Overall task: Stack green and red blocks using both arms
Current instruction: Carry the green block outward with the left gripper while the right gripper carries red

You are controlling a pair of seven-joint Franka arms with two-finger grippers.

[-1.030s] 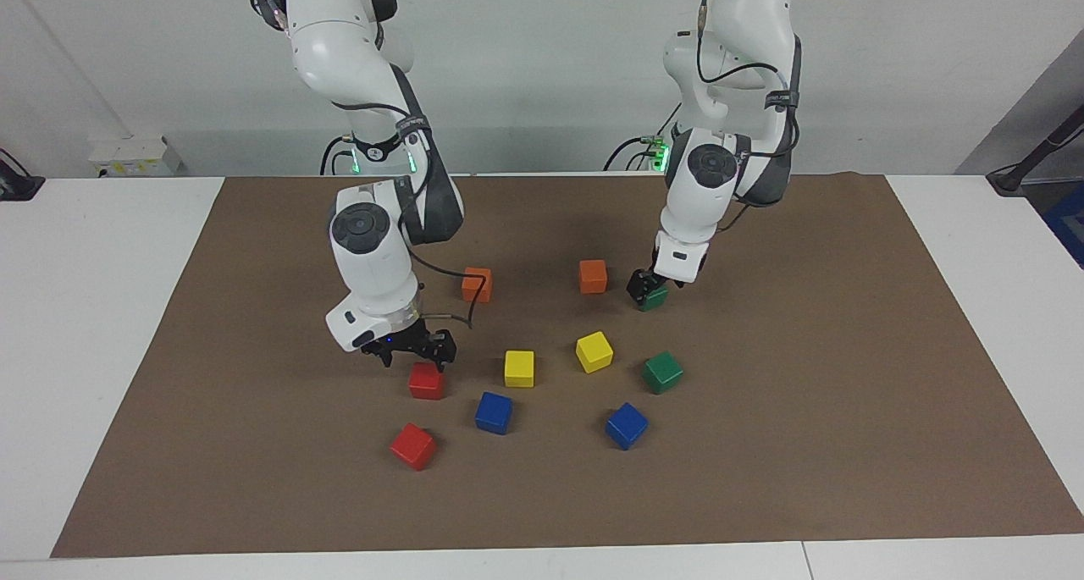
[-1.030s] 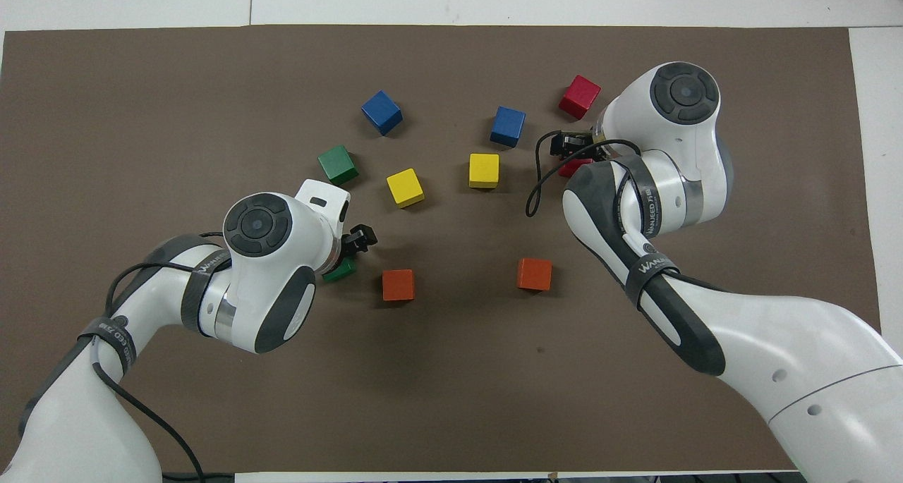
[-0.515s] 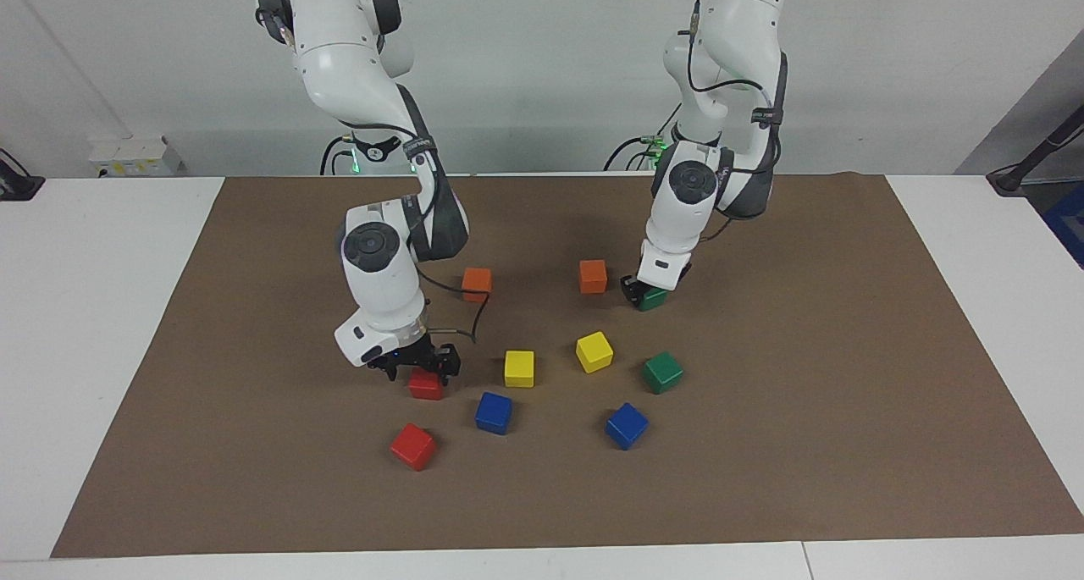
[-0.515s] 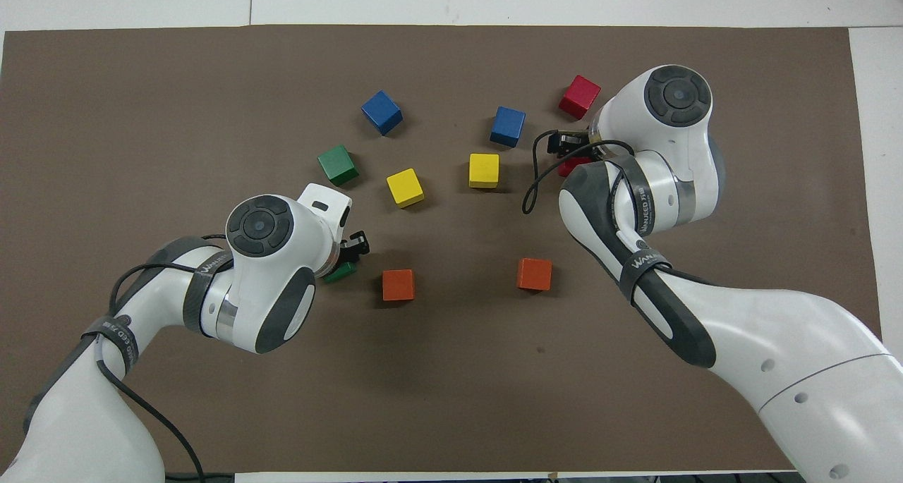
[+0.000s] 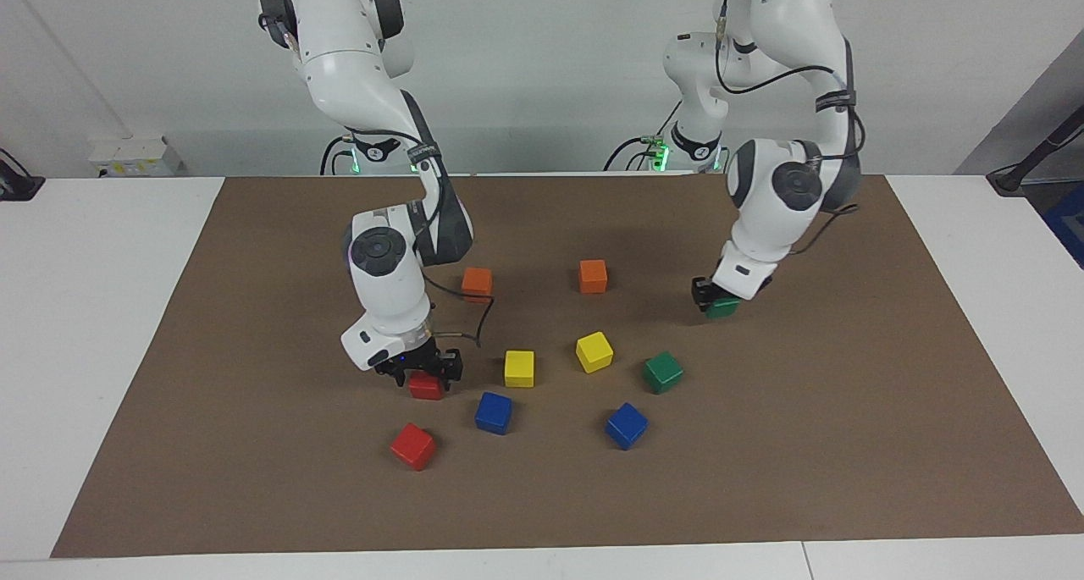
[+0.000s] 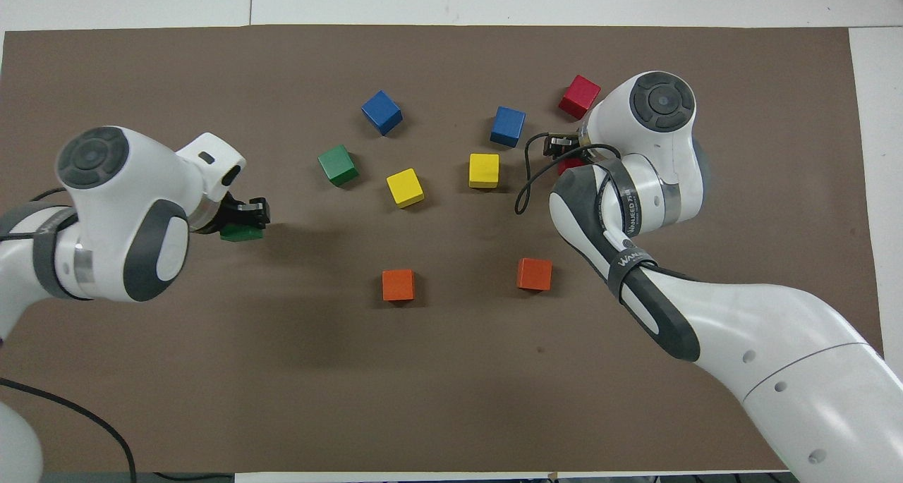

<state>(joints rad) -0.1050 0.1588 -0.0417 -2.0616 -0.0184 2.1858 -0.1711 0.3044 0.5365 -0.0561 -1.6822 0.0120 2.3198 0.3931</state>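
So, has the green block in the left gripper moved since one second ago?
Yes. The held green block has travelled with the left gripper away from the orange block, toward the left arm's end of the table.

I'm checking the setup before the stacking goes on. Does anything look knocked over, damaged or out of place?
Nothing stands out. The loose cubes lie flat on the brown mat, none stacked yet. The left gripper is shut on a green cube; the right gripper is down around a red cube.
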